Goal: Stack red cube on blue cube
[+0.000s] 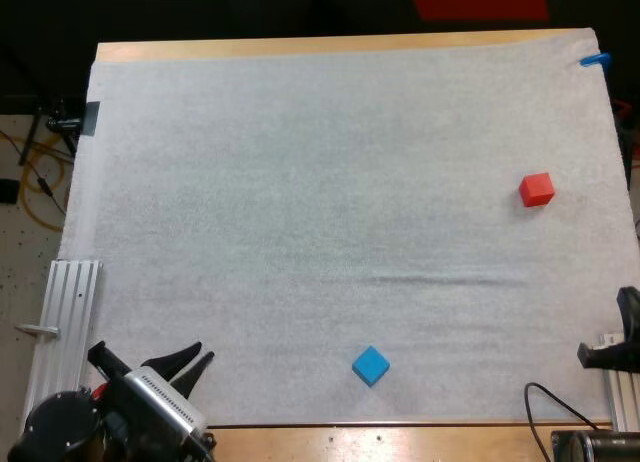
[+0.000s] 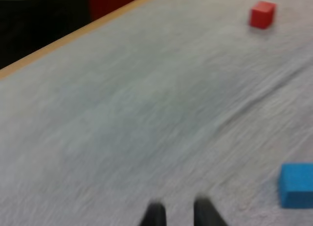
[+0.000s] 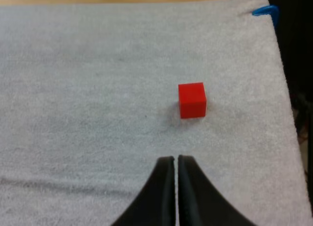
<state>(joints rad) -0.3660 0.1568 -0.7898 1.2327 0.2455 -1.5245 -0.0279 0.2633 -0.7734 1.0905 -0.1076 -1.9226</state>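
Two cubes sit well apart on the white mat point(image 1: 300, 182) — none of the stacking is done yet. The red cube point(image 1: 537, 189) is by the mat's right side, and the blue cube point(image 1: 370, 365) is near the front edge, around the middle. My right pincer point(image 3: 175, 160) has its fingers pressed together on nothing, with the red cube a little way ahead of it. My left pincer point(image 1: 204, 351) is a bit spread and holds nothing. Everything is left — grab the red cube, carry it, set it on the blue one.
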